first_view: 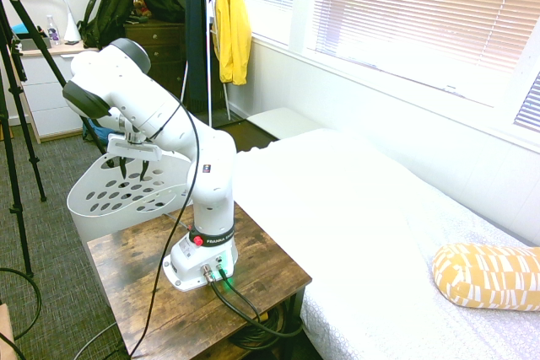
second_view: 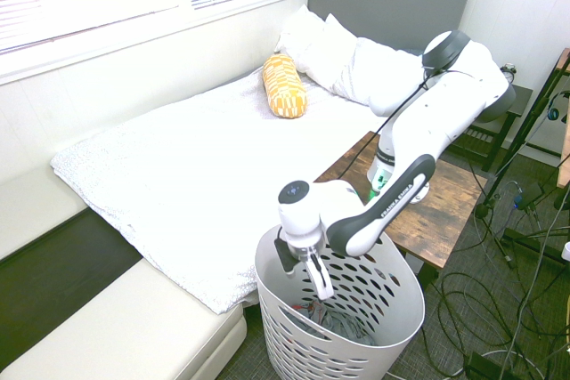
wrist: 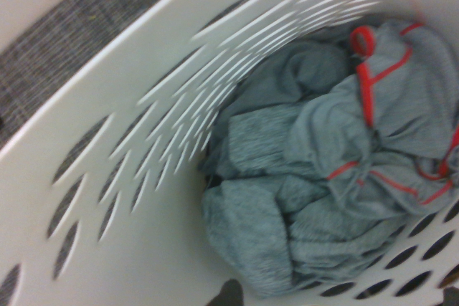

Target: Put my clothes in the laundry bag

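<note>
1. The tool (second_view: 307,275) hangs inside the mouth of the laundry bag (second_view: 392,304), fingers apart and holding nothing.
2. The clothes (wrist: 337,170) lie crumpled on the basket floor, directly below the tool.
3. Best finish, I judge: lift straight up, clear of the rim.
4. Readable writing: only "FRANKA" lettering on the arm, partly legible.

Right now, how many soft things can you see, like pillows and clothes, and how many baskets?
White pillows: 2
Yellow patterned pillow: 1
Yellow jacket: 1
Grey clothes with red trim, lying in the basket: 1 heap
White laundry basket: 1
Total: 6
</note>
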`<state>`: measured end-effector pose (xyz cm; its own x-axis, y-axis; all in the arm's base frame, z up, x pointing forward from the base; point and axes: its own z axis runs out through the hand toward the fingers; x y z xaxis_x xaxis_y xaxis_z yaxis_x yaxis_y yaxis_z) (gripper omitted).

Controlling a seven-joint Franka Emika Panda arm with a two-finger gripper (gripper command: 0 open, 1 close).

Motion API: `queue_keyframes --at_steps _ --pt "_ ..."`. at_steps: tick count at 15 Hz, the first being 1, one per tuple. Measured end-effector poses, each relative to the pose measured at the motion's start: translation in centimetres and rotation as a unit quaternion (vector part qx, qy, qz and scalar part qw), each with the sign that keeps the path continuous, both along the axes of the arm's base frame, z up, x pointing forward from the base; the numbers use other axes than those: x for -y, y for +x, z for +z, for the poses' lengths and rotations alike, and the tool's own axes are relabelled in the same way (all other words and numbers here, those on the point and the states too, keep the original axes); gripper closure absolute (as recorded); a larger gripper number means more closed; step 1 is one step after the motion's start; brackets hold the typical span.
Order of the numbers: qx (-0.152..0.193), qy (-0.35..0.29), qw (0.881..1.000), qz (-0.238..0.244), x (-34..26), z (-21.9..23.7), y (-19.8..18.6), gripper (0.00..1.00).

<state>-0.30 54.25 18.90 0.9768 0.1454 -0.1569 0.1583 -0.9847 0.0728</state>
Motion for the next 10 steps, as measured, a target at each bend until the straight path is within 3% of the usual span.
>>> queue_keyframes --at_steps 2,6,10 --pt "0.042 -0.009 0.999 -0.028 3.0 4.6 5.8 0.00" --pt "0.082 -0.023 0.989 -0.119 11.4 12.2 18.4 0.00" --pt "0.107 -0.022 0.961 -0.253 24.3 17.0 29.0 0.00"
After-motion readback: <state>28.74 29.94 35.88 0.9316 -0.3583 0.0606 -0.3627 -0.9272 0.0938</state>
